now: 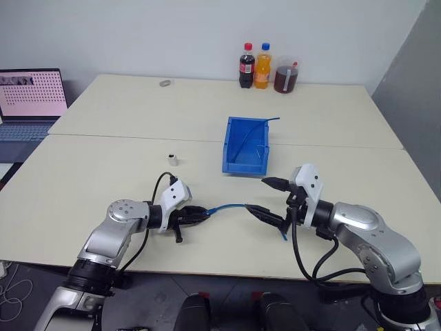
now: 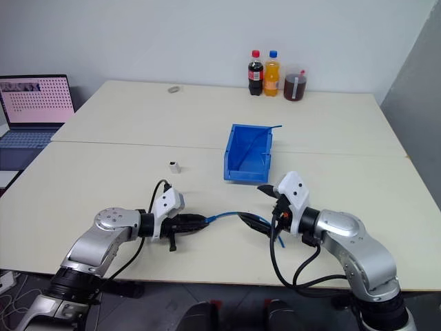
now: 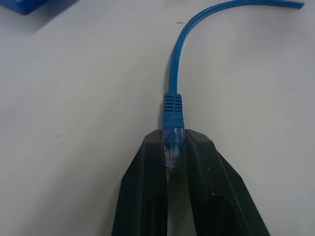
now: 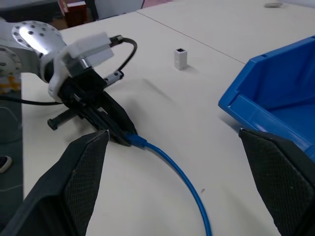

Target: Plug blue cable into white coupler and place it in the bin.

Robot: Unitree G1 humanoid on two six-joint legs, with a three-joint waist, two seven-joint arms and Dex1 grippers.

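Blue cable [image 1: 231, 206] plug is sitting clamped in the left gripper [image 1: 200, 214] fingers; right gripper [image 1: 272, 200] fingers are standing apart, empty. White coupler [image 1: 174, 160] is waiting unplugged on the table [image 1: 103, 172]; mating and binning into the bin [image 1: 246, 145] are remaining.

At my pale beige desk's [image 1: 103, 172] far edge stand a dark cola bottle with a red cap [image 1: 247, 67], an orange soda bottle with a blue cap [image 1: 262, 67] and a clear jug of brown liquid [image 1: 285, 76]. An open laptop [image 1: 31, 100] sits off the left edge. A small grey ring-shaped object [image 1: 165, 83] lies near the far edge.
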